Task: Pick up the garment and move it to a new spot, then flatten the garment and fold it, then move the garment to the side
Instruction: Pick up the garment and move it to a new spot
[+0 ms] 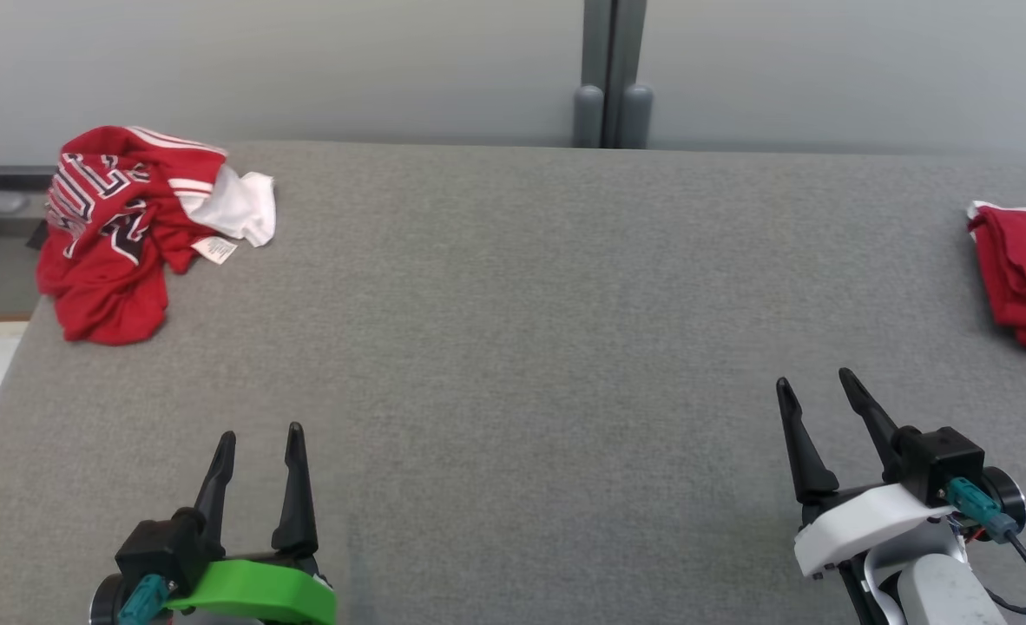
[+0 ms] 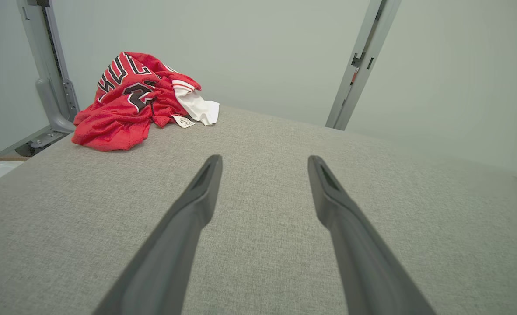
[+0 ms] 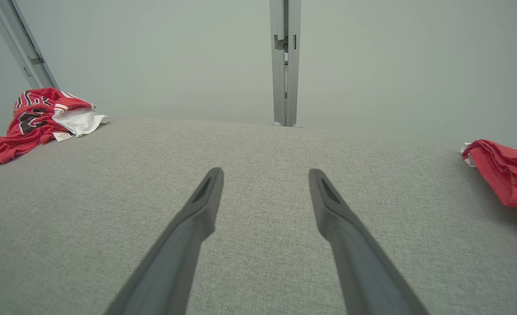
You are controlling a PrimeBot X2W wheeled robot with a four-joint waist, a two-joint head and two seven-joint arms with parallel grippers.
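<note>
A crumpled red garment (image 1: 122,234) with black-and-white lettering, white trim and a small label lies bunched at the far left corner of the grey table (image 1: 513,347). The left wrist view shows the same heap (image 2: 127,103) up and to the left of my fingers; in the right wrist view it lies far off (image 3: 35,120) at the left. My left gripper (image 1: 261,436) is open in the air near the front left edge, nothing between its fingers. Near the front right, my right gripper (image 1: 815,380) is open and empty too.
A second red piece of cloth (image 1: 1025,278) lies folded at the table's right edge, also seen as a red bundle (image 3: 503,175) in the right wrist view. A grey post (image 1: 613,78) stands behind the table against a pale wall. The table's left edge drops beside the garment.
</note>
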